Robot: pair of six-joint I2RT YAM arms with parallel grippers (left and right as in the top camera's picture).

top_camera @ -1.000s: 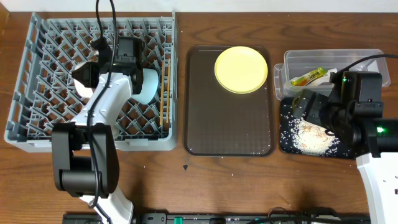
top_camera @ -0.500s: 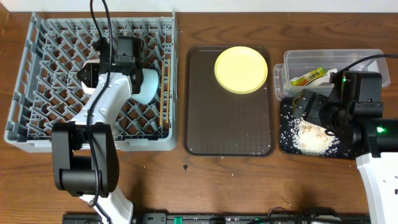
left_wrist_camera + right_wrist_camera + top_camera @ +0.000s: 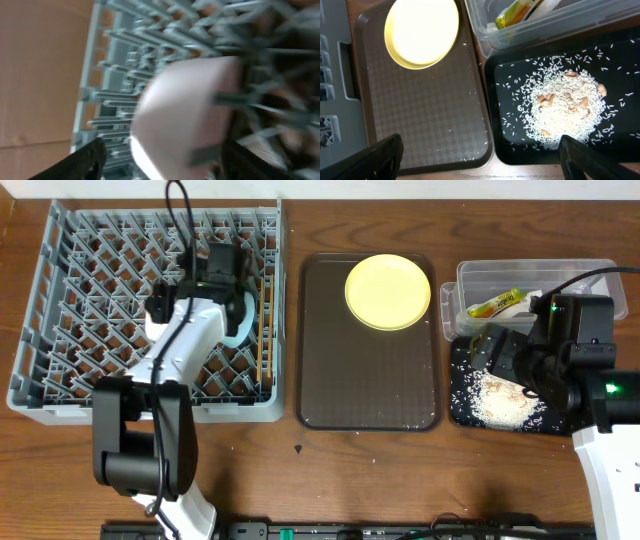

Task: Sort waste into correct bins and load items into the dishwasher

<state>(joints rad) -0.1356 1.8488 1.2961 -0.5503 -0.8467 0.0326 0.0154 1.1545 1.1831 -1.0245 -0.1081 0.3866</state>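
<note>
At the far left of the worktop (image 3: pixel 400 470) sits the grey dish rack (image 3: pixel 60 330), its upright pegs there to keep crockery on edge. The left gripper (image 3: pixel 162 150) hangs low over the rack's right half with its fingers spread wide. The white bowl (image 3: pixel 243 320) sits in the rack just ahead of them, tipped on its side among the pegs, which looks like a racked position rather than a carried one. The wrist view is too blurred to say whether either finger touches the bowl. Just right of it is the light blue bowl, then the chopsticks (image 3: pixel 263 330) lie lengthwise along the rack's right side, where the grid stops them from rolling. Next comes the brown tray (image 3: pixel 370 380), bare apart from a few stray grains and the yellow plate (image 3: pixel 388 291) lying flat at its far end. The plate is the one dish not yet loaded. Further right, the clear tub (image 3: pixel 580 275) holds the snack wrapper (image 3: pixel 492 306) and the crumpled paper (image 3: pixel 518 300), so the dry rubbish is kept apart from the food. Nearer the robot, the black tray (image 3: pixel 460 405) carries the rice (image 3: pixel 565 110), heaped in the middle with grains scattered around it. The right gripper (image 3: pixel 480 142) hovers over the seam between the brown tray and the black one, fingers wide apart and holding nothing. From there it seems well placed to reach the plate.
</note>
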